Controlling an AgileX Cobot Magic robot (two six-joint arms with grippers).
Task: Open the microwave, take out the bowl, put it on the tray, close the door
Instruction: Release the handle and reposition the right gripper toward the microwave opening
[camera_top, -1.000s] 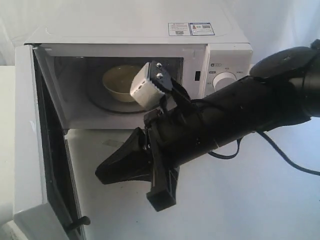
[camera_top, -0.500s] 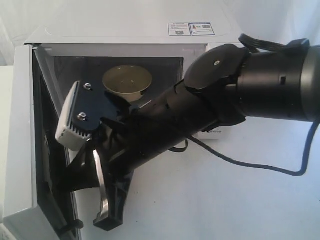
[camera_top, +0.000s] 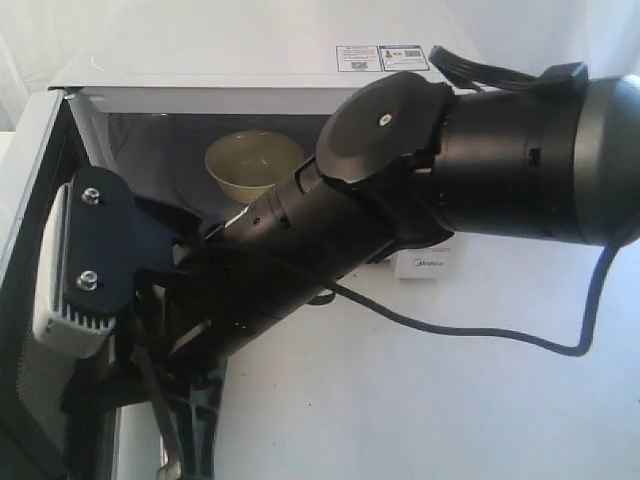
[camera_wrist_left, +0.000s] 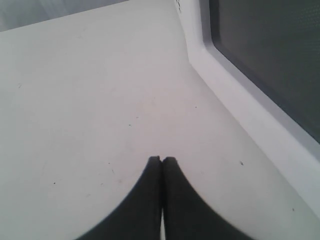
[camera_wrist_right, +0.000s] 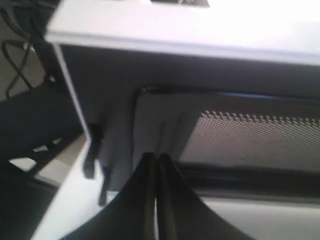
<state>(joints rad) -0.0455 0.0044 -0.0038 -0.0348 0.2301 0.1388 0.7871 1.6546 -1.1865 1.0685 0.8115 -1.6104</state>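
Microwave (camera_top: 250, 78) is open, door (camera_top: 28, 170) swung wide to the left in ext. view. Bowl (camera_top: 250, 160) sits upright inside the cavity, nothing touching it. R arm (camera_top: 500, 170) reaches across the front of the cavity, angled down-left twd the door's inner side, and hides most of the right-hand panel. R hand (camera_wrist_right: 154, 159) is pinched together, fingers meeting, holding nothing. Its tips are right by the door's mesh pane; contact or not, can't tell. L hand (camera_wrist_left: 161, 160) is also closed tight and empty, low over the white table (camera_wrist_left: 75, 100), w/ a white-framed dark window (camera_wrist_left: 270, 60) just beside it. Stickers (camera_top: 382, 57) on the microwave's top.
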